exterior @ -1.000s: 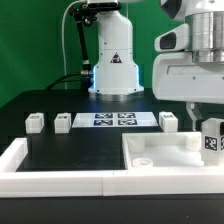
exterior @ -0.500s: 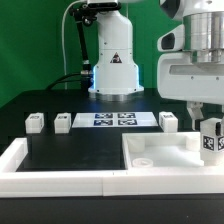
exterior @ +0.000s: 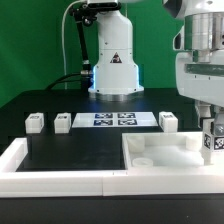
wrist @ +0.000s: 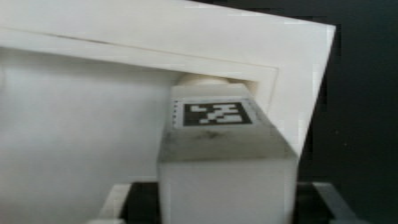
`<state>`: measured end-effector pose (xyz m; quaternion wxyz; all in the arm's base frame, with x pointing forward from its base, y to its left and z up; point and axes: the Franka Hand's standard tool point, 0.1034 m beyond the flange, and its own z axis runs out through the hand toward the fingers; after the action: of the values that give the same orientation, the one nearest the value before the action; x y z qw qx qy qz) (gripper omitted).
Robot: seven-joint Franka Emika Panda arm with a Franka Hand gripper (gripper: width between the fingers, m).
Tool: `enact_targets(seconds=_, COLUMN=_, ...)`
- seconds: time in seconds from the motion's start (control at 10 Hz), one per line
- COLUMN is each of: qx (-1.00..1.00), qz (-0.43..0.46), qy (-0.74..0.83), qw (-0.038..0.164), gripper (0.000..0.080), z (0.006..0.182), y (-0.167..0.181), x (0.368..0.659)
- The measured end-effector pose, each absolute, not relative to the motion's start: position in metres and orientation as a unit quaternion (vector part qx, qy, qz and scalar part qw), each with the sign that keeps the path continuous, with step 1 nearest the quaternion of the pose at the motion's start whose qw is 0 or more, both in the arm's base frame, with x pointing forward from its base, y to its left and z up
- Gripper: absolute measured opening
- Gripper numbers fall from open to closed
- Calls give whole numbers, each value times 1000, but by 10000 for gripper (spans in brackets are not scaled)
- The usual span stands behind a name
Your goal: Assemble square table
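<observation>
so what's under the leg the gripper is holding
A corner of the white table top lies below the leg in the gripper. Whether they touch, and any hole there, is hidden by the leg itself.

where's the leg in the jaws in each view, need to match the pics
exterior view: the leg is at the exterior view's right edge, between the jaws, over the right end of the square top.
wrist view: the leg fills the middle, its tag facing the camera.
shared landmark: the square top, whose white corner lies behind the leg in the wrist view.
</observation>
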<state>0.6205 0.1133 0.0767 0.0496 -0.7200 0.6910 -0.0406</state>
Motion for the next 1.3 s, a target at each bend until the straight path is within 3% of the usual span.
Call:
enact_targets(seconds=0.5, qx=-652, qz=-29, qy=756, qw=57, gripper=294, z=76, y=114, x=620)
enact_targets(seconds=0.6, qx=-659, qz=-29, qy=750, qw=56, gripper=426, z=76, y=114, x=620)
enact_targets(seconds=0.7, qx=-683, qz=-30, qy=728, qw=55, gripper=426, z=76, y=114, x=619)
enact_targets(seconds=0.8, qx=-690, qz=-29, qy=722, qw=53, gripper=598, z=76, y=116, x=619)
enact_targets(seconds=0.9, qx=-701, qz=-29, qy=711, qw=52, gripper=638, z=76, y=118, x=619)
enact_targets(seconds=1.3, qx=-816, qz=-37, qy=575, qw=48, gripper=649, z=75, y=123, x=618)
